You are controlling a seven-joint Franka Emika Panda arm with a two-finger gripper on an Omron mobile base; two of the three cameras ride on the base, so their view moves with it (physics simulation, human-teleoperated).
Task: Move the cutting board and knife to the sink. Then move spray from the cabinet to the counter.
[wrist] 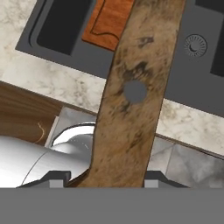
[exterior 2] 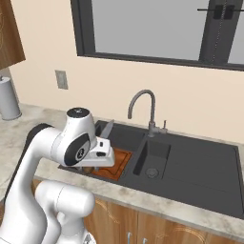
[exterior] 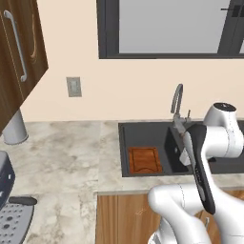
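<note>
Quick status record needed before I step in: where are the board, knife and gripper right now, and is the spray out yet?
cutting board: lying flat in the left part of the sink
knife: held in the gripper, blade pointing up, handle between the fingers
gripper position: over the cutting board at the sink's left end
faucet: behind the basin, untouched
spray: not seen on the counter
task stage: board placed; knife not yet released

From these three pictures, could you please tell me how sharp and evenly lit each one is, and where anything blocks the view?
Left base view: soft, even light, no glare; the arm covers part of the sink. Right base view: equally flat light, cutting board partly hidden behind the end effector. Hand view: the knife handle sits very close, large, its wood grain coarse and smeared, hiding much of the basin.
</note>
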